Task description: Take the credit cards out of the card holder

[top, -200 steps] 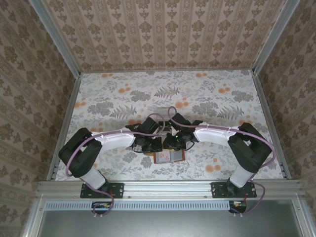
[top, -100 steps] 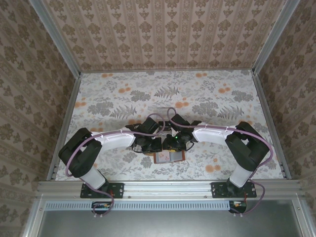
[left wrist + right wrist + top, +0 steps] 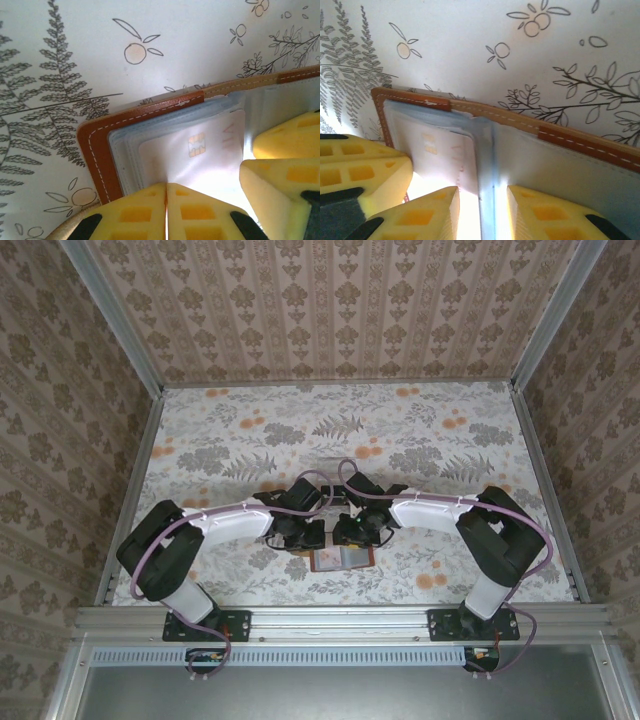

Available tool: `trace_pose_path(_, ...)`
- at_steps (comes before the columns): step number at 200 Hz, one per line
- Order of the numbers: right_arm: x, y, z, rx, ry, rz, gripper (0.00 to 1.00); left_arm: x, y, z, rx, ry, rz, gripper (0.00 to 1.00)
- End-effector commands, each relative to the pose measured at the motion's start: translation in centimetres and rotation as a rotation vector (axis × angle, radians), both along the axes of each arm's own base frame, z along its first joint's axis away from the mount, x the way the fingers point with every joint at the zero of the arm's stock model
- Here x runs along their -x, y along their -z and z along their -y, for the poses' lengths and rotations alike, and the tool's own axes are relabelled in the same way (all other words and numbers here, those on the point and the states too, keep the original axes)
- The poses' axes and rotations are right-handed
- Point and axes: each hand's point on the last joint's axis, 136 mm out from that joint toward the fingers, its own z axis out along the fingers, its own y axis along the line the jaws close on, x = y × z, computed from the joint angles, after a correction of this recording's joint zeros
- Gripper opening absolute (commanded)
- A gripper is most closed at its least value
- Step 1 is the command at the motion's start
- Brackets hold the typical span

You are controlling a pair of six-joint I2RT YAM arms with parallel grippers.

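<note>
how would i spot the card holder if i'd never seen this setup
On the floral table, look near the front edge, at the middle, where the left arm and right arm meet. The card holder lies open under their tips: the one reddish-brown leather piece, white-stitched along its rim, with pale grey-blue lining.

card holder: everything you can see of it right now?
The card holder lies open and flat on the table, at both grippers' fingertips. Reddish-brown leather rim with pale stitching, grey-blue lining, clear sleeves; a chip card sits in one. Left gripper is shut at the sleeve edge; right gripper straddles the centre fold.
</note>
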Motion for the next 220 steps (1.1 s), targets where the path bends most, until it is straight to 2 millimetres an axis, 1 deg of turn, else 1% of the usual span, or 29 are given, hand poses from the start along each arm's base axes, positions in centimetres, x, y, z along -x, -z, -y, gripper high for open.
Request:
trace_pose_path(1, 0.2, -0.1, 1.3, 0.054, 0.004, 0.006, 0.31, 0.9, 0.7, -2.3, -0.093, 0.004, -0.017, 0.09)
trace_pose_path(22, 0.0, -1.4, 0.3, -0.019, 0.006, 0.022, 0.27, 0.8, 0.7, -2.1, -0.084, 0.002, -0.016, 0.09)
trace_pose_path(41, -0.2, -2.4, -1.1, -0.105, 0.003, 0.020, 0.25, 0.6, 0.6, -1.9, -0.079, 0.004, -0.013, 0.09)
trace_pose_path(56, -0.1, -2.4, -1.9, -0.145, 0.004, 0.005, 0.25, 0.7, 0.7, -1.9, -0.081, 0.003, -0.015, 0.09)
trace_pose_path(77, -0.2, -2.0, -2.4, -0.160, 0.001, -0.009, 0.24, 0.7, 0.7, -1.9, -0.078, 0.003, -0.014, 0.09)
trace_pose_path(108, -0.1, -0.8, -2.0, -0.132, 0.003, -0.025, 0.24, 0.7, 0.7, -2.1, -0.080, -0.003, -0.013, 0.09)
trace_pose_path(130, 0.0, -0.4, -2.3, -0.141, -0.001, -0.035, 0.24, 0.7, 0.6, -2.1, -0.079, 0.000, -0.014, 0.09)
trace_pose_path(147, 0.2, 0.3, -1.8, -0.110, 0.006, -0.045, 0.24, 0.6, 0.5, -2.0, -0.078, -0.001, -0.010, 0.09)
trace_pose_path(167, 0.3, 0.9, -0.9, -0.058, 0.012, -0.046, 0.28, 0.6, 0.4, -2.0, -0.076, -0.001, -0.009, 0.09)
trace_pose_path(178, 0.3, 1.2, -0.2, -0.015, 0.015, -0.045, 0.32, 0.6, 0.3, -2.0, -0.074, 0.000, -0.007, 0.09)
trace_pose_path(185, 0.3, 1.2, 0.1, 0.002, 0.015, -0.037, 0.34, 0.6, 0.3, -2.0, -0.074, -0.003, -0.008, 0.09)
trace_pose_path(220, 0.0, 0.1, 1.1, 0.048, 0.014, 0.005, 0.36, 0.6, 0.6, -2.3, -0.084, 0.003, -0.015, 0.10)
